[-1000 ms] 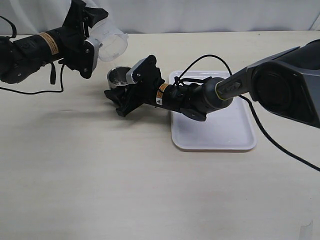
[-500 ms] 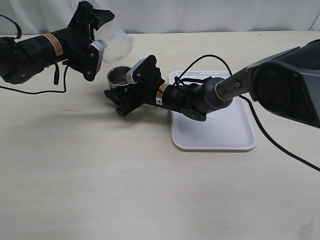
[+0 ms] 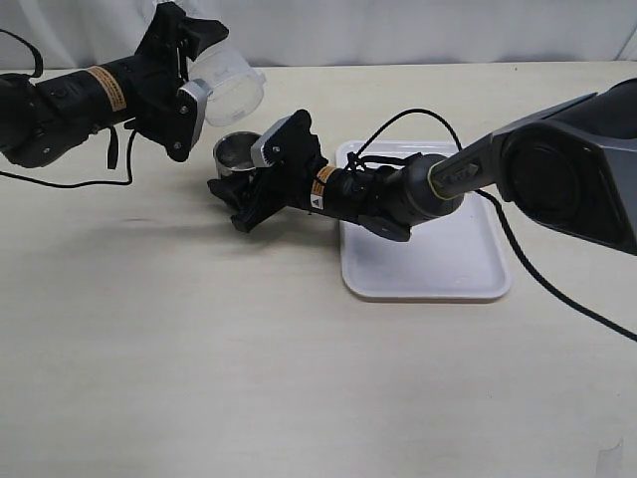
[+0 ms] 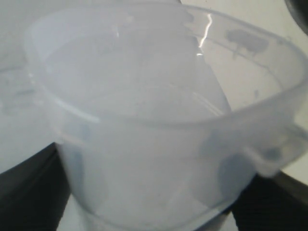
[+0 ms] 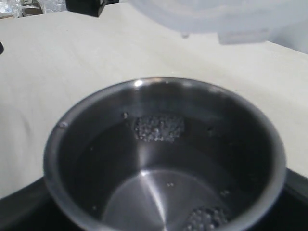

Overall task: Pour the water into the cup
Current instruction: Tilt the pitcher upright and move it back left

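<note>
The steel cup stands on the table left of the tray, and my right gripper is shut on it, one finger on either side. In the right wrist view the cup holds water with clusters of bubbles, and black fingers show at its sides. My left gripper is shut on a clear plastic jug. It holds the jug tilted just above and left of the cup, mouth towards it. The jug fills the left wrist view, and its rim hangs over the cup.
A white tray lies on the table to the right of the cup, under the right arm's forearm and its black cable. A white backdrop closes off the table's far edge.
The left gripper has moved the jug very slightly right, its tilt much the same, then held still. The right gripper and cup have not moved.
</note>
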Available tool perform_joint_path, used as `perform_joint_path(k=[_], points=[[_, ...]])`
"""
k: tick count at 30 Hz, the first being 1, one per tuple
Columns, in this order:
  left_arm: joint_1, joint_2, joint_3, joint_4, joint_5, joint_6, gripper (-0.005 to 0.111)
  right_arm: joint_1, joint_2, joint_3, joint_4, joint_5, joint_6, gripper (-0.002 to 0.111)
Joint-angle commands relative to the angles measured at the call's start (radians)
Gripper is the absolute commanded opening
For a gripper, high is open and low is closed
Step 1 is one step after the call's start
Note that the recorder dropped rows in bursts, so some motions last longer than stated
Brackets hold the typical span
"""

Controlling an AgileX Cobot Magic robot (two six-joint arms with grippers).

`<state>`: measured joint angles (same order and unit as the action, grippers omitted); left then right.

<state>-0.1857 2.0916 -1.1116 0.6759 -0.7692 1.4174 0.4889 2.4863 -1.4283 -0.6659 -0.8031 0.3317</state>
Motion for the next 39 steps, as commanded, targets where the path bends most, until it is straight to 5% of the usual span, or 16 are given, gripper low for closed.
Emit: perform_joint_path(k=[1,19,34,39], points=[[-0.002,-0.006,-0.006,-0.006,-0.022,-0.040,0.000,-0.001,-0.006,-0.001,0.000,-0.003,-0.006,0.031],[-0.002,-0.006,0.058,-0.009,-0.155,-0.425,0.000,-0.001,-0.006,-0.001,0.000,-0.003,-0.006,0.031],[-0.002,-0.006,0.093,-0.159,-0.314,-0.825,0.000,-0.001,-0.006,-0.001,0.000,-0.003,-0.006,0.031],[0.000,-0.006,0.093,-0.476,-0.282,-1.195,0.000,-0.001,-0.006,-0.001,0.000,-0.003,-0.006,0.031]])
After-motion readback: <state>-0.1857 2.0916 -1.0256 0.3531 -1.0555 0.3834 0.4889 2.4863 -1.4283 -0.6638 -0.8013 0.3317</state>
